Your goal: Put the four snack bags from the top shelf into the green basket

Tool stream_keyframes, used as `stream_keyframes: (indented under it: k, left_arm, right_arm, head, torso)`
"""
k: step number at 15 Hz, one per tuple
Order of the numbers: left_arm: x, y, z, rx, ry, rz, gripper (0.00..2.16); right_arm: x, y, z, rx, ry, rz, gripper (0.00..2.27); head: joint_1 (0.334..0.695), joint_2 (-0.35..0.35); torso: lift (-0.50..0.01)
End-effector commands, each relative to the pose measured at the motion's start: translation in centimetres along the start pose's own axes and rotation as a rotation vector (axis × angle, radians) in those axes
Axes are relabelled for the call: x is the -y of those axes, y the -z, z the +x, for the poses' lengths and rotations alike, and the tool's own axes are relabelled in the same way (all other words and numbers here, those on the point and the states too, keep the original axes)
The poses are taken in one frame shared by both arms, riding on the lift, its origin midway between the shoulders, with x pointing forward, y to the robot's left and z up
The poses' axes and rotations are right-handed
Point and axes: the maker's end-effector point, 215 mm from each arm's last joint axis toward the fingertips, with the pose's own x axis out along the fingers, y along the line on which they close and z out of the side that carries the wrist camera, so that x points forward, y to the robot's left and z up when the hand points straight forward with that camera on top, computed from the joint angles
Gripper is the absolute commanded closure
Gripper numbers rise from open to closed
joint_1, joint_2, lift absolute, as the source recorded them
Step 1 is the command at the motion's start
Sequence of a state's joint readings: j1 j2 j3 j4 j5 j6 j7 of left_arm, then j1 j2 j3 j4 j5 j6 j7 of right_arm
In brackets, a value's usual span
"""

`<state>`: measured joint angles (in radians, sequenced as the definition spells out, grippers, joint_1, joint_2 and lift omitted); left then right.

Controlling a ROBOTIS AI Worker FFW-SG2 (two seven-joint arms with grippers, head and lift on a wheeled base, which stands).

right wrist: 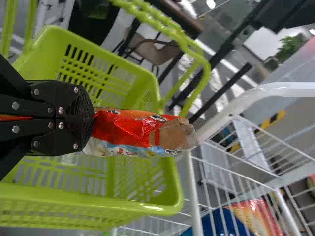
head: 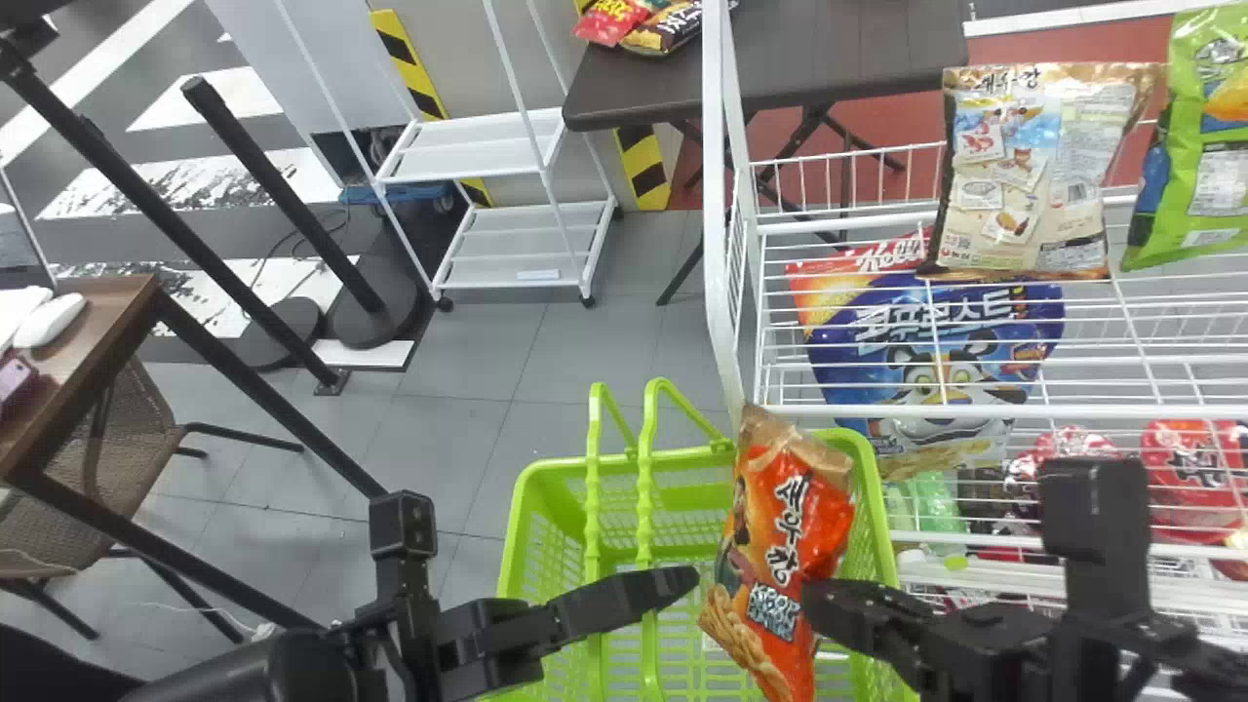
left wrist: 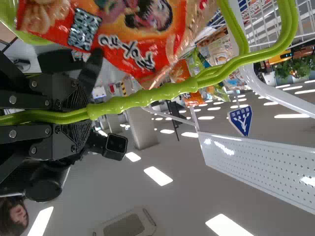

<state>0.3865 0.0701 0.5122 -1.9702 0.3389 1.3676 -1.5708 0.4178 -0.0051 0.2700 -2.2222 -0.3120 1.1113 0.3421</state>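
My right gripper [head: 817,597] is shut on an orange snack bag [head: 785,536], which stands upright above the green basket [head: 531,487], toward its right side. In the right wrist view, the right gripper [right wrist: 93,119] pinches the bag [right wrist: 130,129] over the basket [right wrist: 147,209]. The left gripper [head: 673,585] is at the basket's raised handles [head: 644,487]; in the left wrist view, the left gripper [left wrist: 91,110] is shut around the handles [left wrist: 147,97]. On the top shelf, a beige snack bag [head: 1033,175] stands beside a green snack bag [head: 1204,146].
The white wire rack [head: 726,224] rises just beyond the basket and to its right. Below the top shelf is a blue cereal bag [head: 936,361]. A dark table [head: 829,58] stands behind the rack, a white cart [head: 478,146] farther left, and a brown desk [head: 88,322] at the far left.
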Motion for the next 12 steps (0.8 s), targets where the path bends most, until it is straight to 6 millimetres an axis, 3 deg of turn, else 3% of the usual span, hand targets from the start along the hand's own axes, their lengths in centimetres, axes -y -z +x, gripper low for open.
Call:
stream_keyframes:
  k: [1, 2, 4, 9, 10, 11, 12]
  left_arm:
    - [0.2, 0.0, 0.1, -0.002, 0.01, 0.0, 2.15]
    - [0.2, 0.0, 0.1, -0.002, 0.01, -0.002, 2.15]
    - [0.2, 0.0, 0.1, -0.002, 0.01, -0.002, 2.15]
    - [0.1, 0.4, -0.1, -0.001, 0.008, -0.013, 2.15]
    - [0.2, 0.4, 0.0, -0.003, 0.009, -0.012, 2.15]
    - [0.2, 0.4, 0.0, -0.002, 0.01, -0.008, 2.15]
    - [0.3, 0.5, 0.1, -0.003, 0.012, -0.011, 2.15]
  right_arm:
    - [0.1, 0.6, 0.4, -0.023, -0.001, -0.018, 0.0]
    - [-0.3, 0.4, 0.2, -0.015, -0.023, -0.01, 0.0]
    - [0.7, -1.7, -1.3, 0.048, -0.034, 0.03, 0.05]
    - [5.2, -8.9, -8.5, 0.277, -0.109, 0.201, 0.05]
    - [6.2, -9.9, -9.8, 0.318, -0.123, 0.231, 0.05]
    - [7.5, -11.3, -11.2, 0.374, -0.118, 0.246, 0.05]
    - [9.9, -14.2, -12.6, 0.471, -0.05, 0.208, 0.06]
  head:
    - [0.695, 0.35]
    - [0.695, 0.35]
    - [0.695, 0.35]
    - [0.695, 0.35]
    - [0.695, 0.35]
    - [0.695, 0.292]
    - [0.695, 0.263]
  torso:
    - [0.0]
    - [0.0]
    - [0.0]
    - [0.0]
    - [0.0]
    - [0.0]
    - [0.0]
